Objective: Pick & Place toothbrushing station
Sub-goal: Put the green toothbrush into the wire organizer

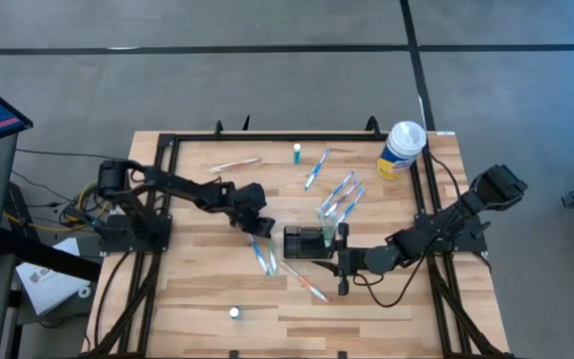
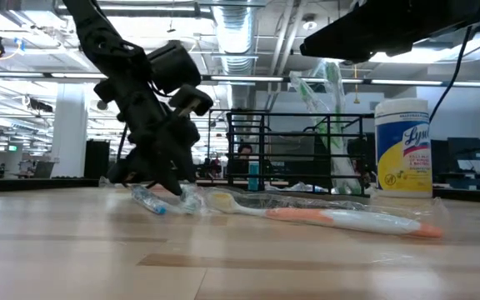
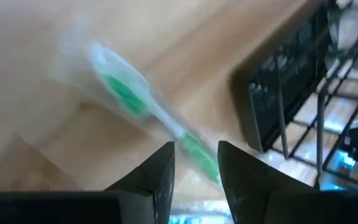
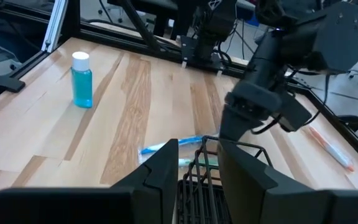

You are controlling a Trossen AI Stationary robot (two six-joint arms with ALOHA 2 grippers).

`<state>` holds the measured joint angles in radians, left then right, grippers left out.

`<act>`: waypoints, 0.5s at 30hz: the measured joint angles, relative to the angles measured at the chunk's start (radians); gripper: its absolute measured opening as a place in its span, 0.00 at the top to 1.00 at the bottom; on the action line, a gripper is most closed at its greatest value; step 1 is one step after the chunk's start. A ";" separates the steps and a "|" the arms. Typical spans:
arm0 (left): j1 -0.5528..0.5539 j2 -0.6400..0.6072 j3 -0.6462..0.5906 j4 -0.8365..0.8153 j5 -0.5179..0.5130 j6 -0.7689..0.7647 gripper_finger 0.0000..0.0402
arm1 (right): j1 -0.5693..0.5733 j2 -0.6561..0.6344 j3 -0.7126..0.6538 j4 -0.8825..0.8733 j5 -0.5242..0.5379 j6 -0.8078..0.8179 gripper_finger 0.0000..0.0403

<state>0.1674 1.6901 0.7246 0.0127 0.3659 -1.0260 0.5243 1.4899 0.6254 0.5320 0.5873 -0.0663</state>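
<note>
**Layout on the desk**

The toothbrushing station (image 1: 304,242) is set near the middle of the desk (image 1: 187,299). The left hand (image 1: 258,227) is placed just left of it, over a wrapped toothbrush (image 1: 264,256); the right hand (image 1: 341,257) is met at its right edge. A canister (image 1: 402,150) is stood at the far right corner.

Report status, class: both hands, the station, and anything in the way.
Right hand part open above station rim. Left hand low over wrapped toothbrush, closure unclear. Toothbrushes scattered around the station.
</note>
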 joint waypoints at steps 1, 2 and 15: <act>0.008 0.000 0.000 0.001 -0.002 0.000 0.71 | 0.000 0.000 0.000 -0.001 0.000 0.004 0.74; 0.015 0.000 0.000 0.001 -0.003 0.000 0.71 | 0.000 0.000 0.000 -0.001 0.000 0.010 0.74; 0.048 0.009 0.000 -0.040 -0.014 -0.024 0.71 | -0.003 0.000 0.000 0.003 0.000 0.015 0.74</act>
<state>0.2150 1.6989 0.7246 -0.0277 0.3523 -1.0500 0.5217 1.4899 0.6254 0.5350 0.5873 -0.0517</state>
